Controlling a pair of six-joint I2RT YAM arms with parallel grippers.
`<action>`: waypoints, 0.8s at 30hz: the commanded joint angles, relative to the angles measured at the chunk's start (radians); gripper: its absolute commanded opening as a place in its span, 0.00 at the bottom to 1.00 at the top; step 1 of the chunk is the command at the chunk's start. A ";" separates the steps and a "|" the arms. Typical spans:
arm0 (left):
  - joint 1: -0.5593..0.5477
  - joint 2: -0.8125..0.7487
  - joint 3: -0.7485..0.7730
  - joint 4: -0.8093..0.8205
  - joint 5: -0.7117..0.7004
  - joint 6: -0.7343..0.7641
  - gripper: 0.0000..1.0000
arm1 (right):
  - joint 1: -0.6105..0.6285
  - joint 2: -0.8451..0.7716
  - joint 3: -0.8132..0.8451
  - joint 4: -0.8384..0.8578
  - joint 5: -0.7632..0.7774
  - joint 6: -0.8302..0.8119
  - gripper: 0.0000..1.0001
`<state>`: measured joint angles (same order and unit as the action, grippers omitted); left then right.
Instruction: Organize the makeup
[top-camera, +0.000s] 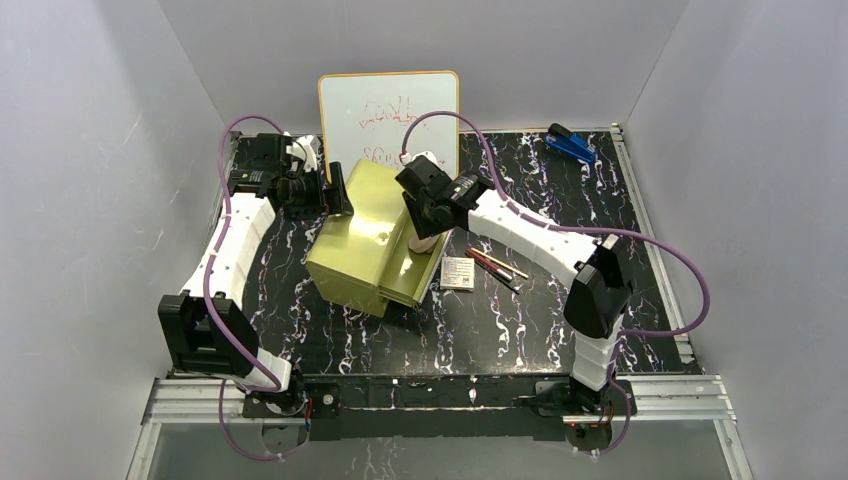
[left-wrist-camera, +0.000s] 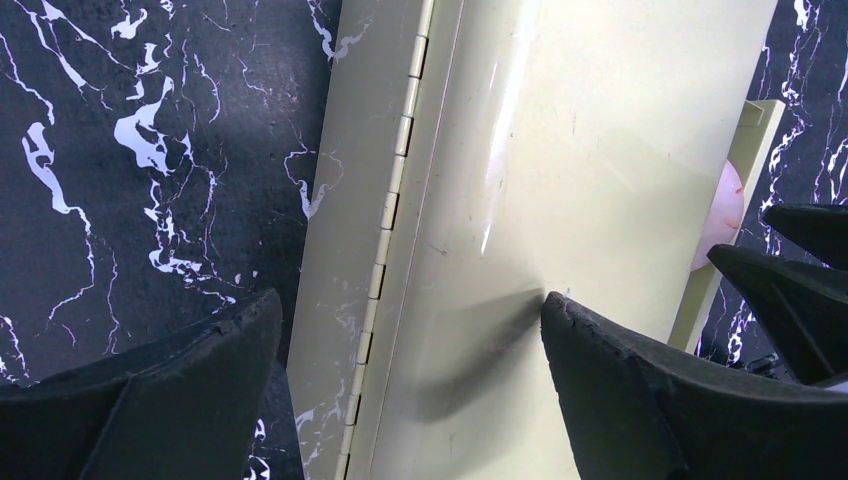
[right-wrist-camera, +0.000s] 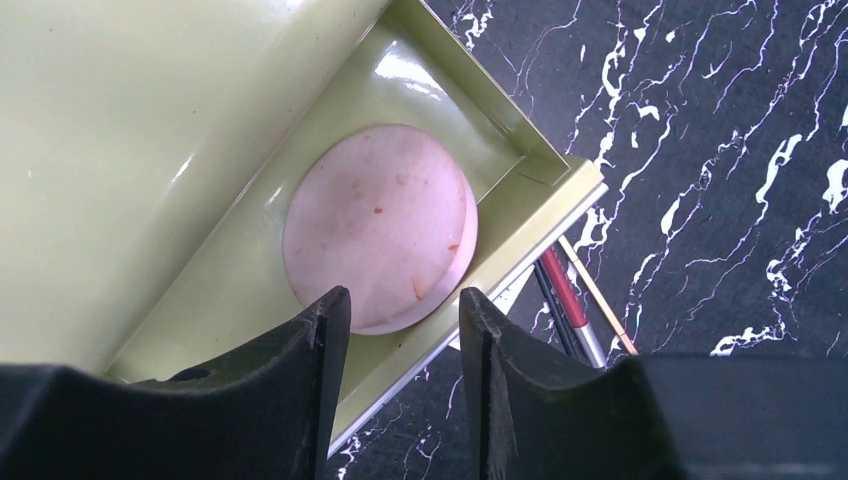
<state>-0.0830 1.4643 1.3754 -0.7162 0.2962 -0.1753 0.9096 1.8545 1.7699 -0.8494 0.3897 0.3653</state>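
Right gripper (right-wrist-camera: 400, 305): fingers a little apart, nothing between them, hanging over the drawer.
Pink disc (right-wrist-camera: 378, 228): flat in the open drawer (right-wrist-camera: 520, 185) of the yellow-green box (top-camera: 355, 240), just past the right fingertips, with its near edge showing in the gap between them.
Left gripper (left-wrist-camera: 410, 320): spread wide over the box top, astride the hinge, empty.
Packet (top-camera: 458, 272): on the table (top-camera: 520, 330), just beside the drawer front.
Dark-red stick (right-wrist-camera: 565, 300): on the table beside the packet.
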 joint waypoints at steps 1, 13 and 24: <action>-0.004 -0.025 -0.004 -0.060 -0.054 0.031 0.98 | -0.009 0.008 0.011 0.036 -0.005 -0.011 0.51; -0.009 -0.022 -0.006 -0.060 -0.065 0.033 0.98 | -0.024 0.022 -0.028 0.047 -0.021 -0.016 0.48; -0.009 -0.025 -0.006 -0.063 -0.069 0.036 0.99 | -0.031 0.026 -0.055 0.059 -0.037 -0.015 0.12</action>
<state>-0.0895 1.4624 1.3750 -0.7158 0.2848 -0.1749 0.8864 1.8717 1.7191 -0.8108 0.3595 0.3553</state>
